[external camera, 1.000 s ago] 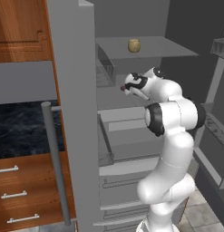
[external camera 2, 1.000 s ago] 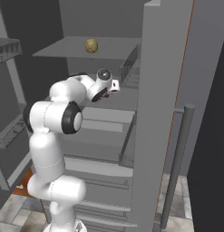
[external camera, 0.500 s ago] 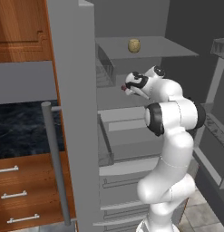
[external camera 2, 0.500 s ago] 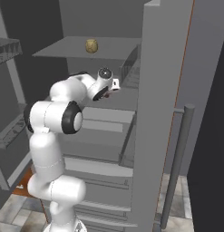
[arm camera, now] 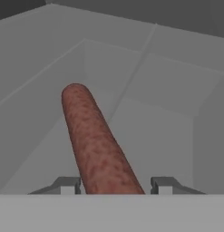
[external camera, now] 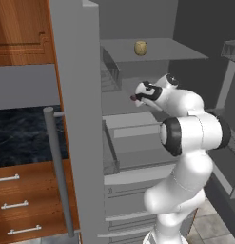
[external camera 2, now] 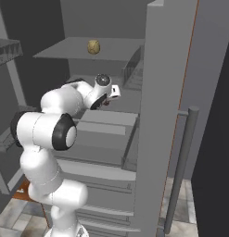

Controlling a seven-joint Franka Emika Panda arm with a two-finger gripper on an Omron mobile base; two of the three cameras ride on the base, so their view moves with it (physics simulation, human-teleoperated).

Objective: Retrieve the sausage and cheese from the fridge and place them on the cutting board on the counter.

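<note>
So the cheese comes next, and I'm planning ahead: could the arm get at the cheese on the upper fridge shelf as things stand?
Probably yes. The cheese sits alone on the open upper shelf of the fridge, nothing in front of it. But the gripper has the sausage between its jaws, so that needs dealing with first.

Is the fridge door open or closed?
Open. The fridge door is swung out, so the shelves and the cheese inside show.

The sausage (arm camera: 97, 145) near end is hidden below the hand view's edge, its contact with the claw (arm camera: 114, 185) unclear.
</note>
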